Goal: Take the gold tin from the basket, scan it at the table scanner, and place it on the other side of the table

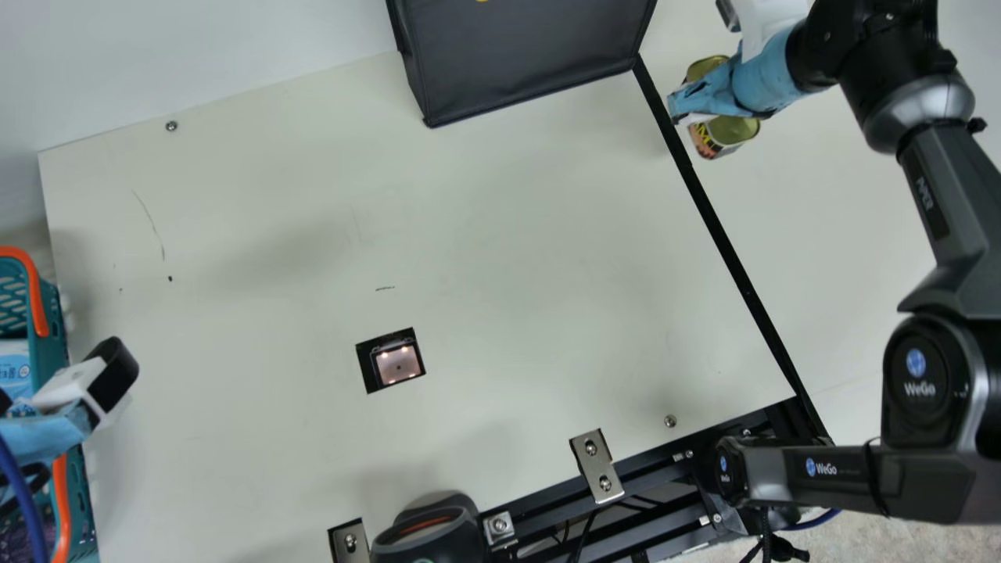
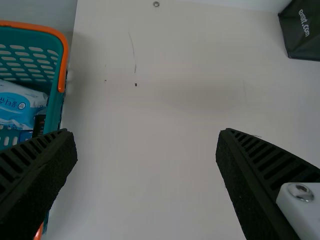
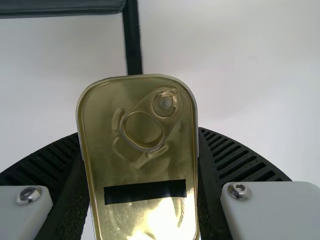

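Gold tin [image 1: 737, 128], clamped, beyond the black strip

One gold tin, with ring-pull lid and printed side; a black rectangle is borne on the lid. It is gripped between the two ribbed fingers of the right gripper [image 1: 692, 105], one at each long side, and is held over the part of the table [image 1: 508, 258] across the black strip [image 1: 723, 242] from the table scanner [image 1: 397, 363]. The tin is not touching the tabletop.

One left gripper [image 1: 62, 391], fingers spread wide with nothing between them, positioned at the inner side of the basket [image 1: 52, 320].

One basket, teal, fitted with orange handles [image 1: 35, 301]; a blue-and-white packet [image 2: 20, 105] is contained in it.

One table scanner, square, set into the tabletop, its window lit.

One bag [image 1: 524, 59], black, placed at the far edge, near the strip's far end.

One black device [image 1: 426, 532], marked with an orange band, mounted at the near edge between two metal brackets [image 1: 596, 465].
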`<move>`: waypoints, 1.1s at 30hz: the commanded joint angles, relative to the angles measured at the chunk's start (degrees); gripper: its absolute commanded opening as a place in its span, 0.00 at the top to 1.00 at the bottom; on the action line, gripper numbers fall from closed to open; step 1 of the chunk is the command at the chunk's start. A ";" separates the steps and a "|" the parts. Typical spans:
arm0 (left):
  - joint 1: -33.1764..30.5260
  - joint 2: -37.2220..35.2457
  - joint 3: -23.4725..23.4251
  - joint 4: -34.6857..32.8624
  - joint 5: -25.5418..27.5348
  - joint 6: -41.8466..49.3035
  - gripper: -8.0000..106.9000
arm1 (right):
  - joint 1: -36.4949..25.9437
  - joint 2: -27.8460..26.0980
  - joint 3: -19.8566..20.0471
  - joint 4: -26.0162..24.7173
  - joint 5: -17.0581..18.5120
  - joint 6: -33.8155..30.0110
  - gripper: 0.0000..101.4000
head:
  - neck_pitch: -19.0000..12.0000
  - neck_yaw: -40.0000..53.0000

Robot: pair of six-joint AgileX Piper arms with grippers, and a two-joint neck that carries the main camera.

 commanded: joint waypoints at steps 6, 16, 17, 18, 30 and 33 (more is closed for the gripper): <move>0.00 0.00 0.00 0.00 0.00 0.00 0.15 | -1.62 5.82 -6.22 -0.60 0.49 -1.87 1.00 | -1.66 -0.13; 0.00 0.00 0.00 0.00 0.00 0.00 0.15 | -2.82 13.37 -15.37 -3.16 2.28 0.48 1.00 | -1.66 -0.13; 0.00 0.00 0.00 0.00 0.00 0.00 0.15 | -2.89 14.07 -16.28 -3.35 2.51 0.89 1.00 | -1.66 -0.13; 0.00 0.00 0.00 0.00 0.00 0.00 0.15 | -2.95 14.76 -17.21 -3.52 2.78 1.31 1.00 | -1.66 -0.13; 0.00 0.00 0.00 0.00 0.00 0.00 0.15 | -3.02 22.56 -27.21 -4.15 5.30 4.64 1.00 | -1.66 -0.13; 0.00 0.00 0.00 0.00 0.00 0.00 0.15 | -2.90 24.33 -29.15 -4.07 5.54 4.73 1.00 | -1.66 -0.13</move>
